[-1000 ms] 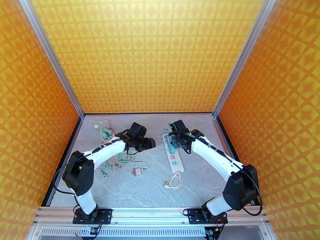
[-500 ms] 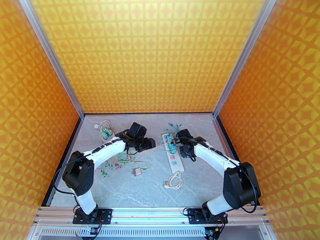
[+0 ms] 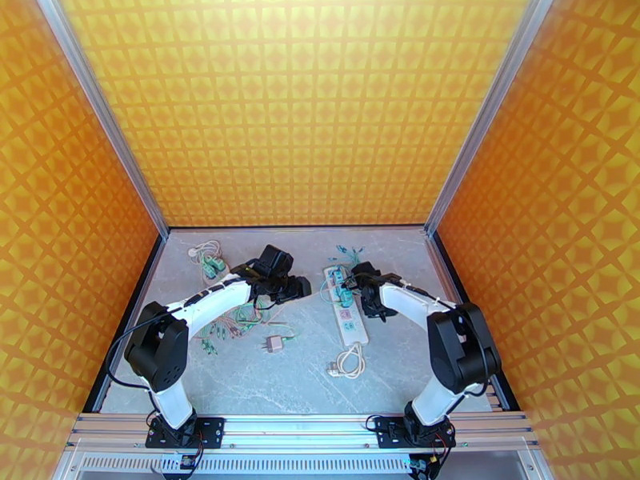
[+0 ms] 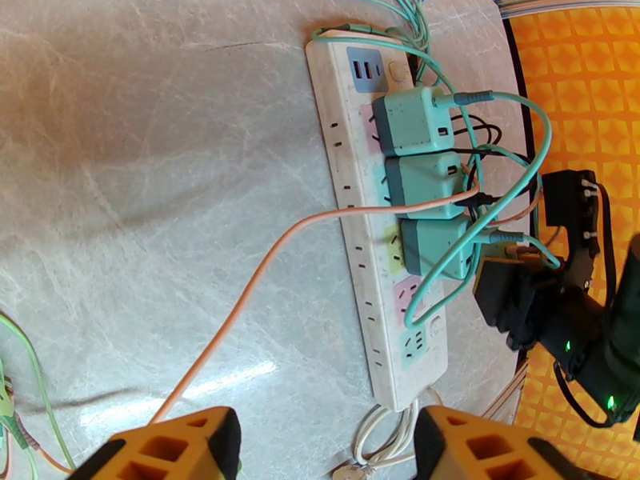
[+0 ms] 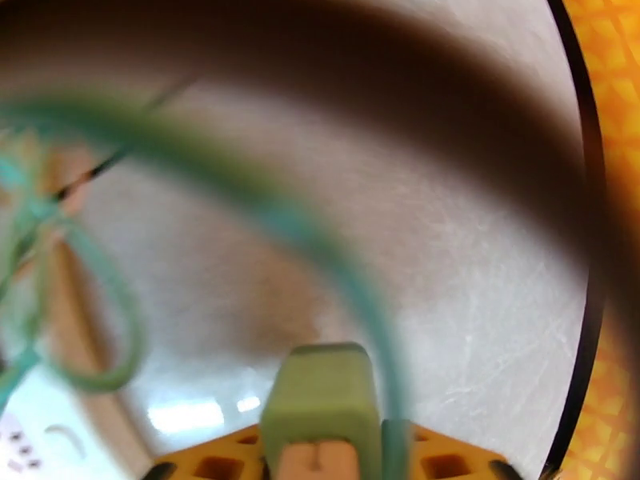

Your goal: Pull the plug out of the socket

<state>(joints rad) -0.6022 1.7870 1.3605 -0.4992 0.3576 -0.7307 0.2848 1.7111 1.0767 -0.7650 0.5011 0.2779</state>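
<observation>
Right gripper [image 3: 358,280] just right of the socket [image 3: 352,322] with a green plug between its fingers, right of centre.
You can't tell whether it's clamped; left gripper [image 4: 320,442] gapes. Tangled cables [image 4: 496,95] may drag the socket.

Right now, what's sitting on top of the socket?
Three teal plugs in a row, with teal cables and one pink cable draped across the socket. The outlets under the plugs are covered.
</observation>
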